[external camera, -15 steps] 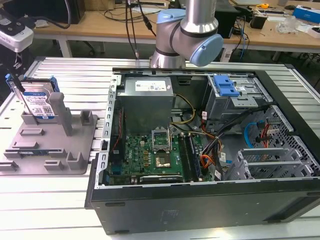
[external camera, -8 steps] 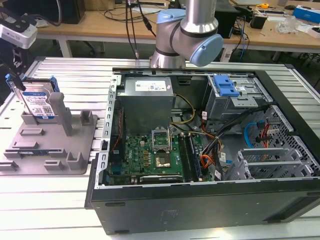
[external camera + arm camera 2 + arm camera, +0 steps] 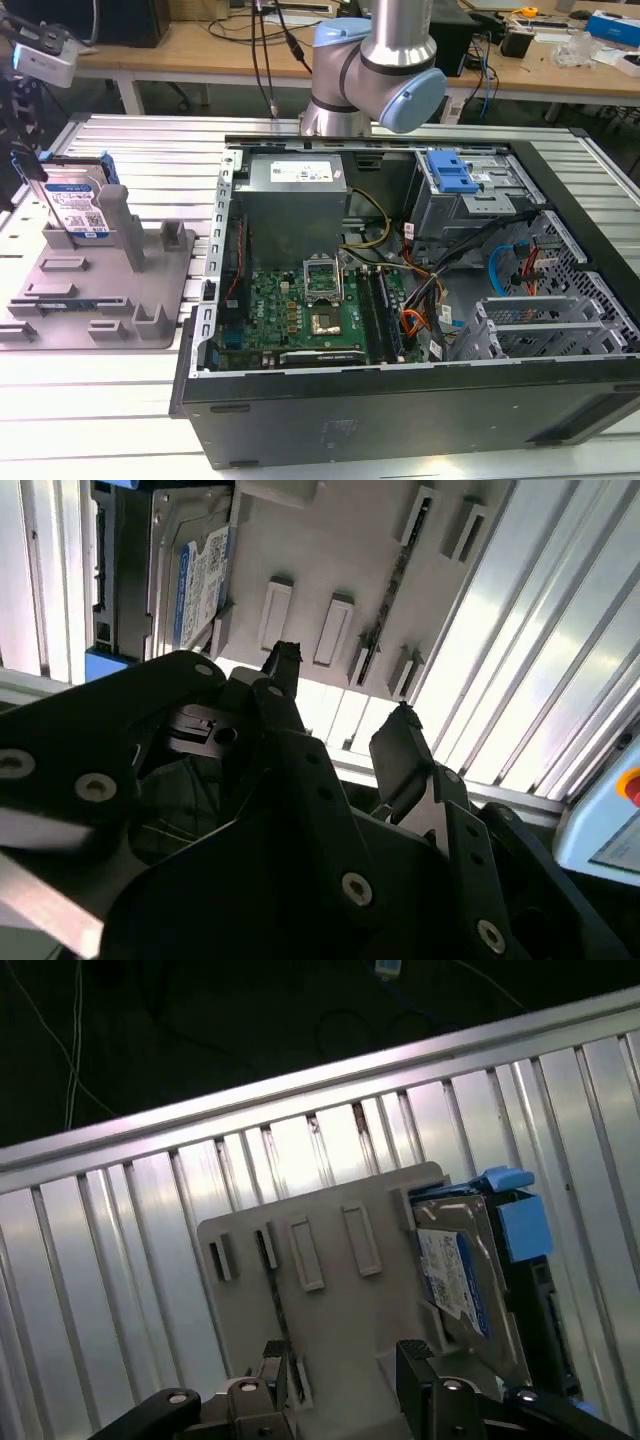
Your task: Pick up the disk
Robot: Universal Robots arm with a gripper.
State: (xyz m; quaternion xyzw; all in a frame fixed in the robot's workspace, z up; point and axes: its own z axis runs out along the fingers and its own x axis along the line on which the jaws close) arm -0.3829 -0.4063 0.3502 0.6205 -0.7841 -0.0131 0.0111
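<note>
Room above the grey fixture (image 3: 100,292)
Upright post (image 3: 118,225) just beside the disk (image 3: 78,205); computer case (image 3: 400,412) blocks the exterior view's right.

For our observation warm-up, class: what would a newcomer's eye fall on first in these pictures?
The open computer case dominates the exterior view. On the exterior view's left, the disk stands on edge in a grey holder. In both wrist views the gripper hangs open near that holder.
</note>
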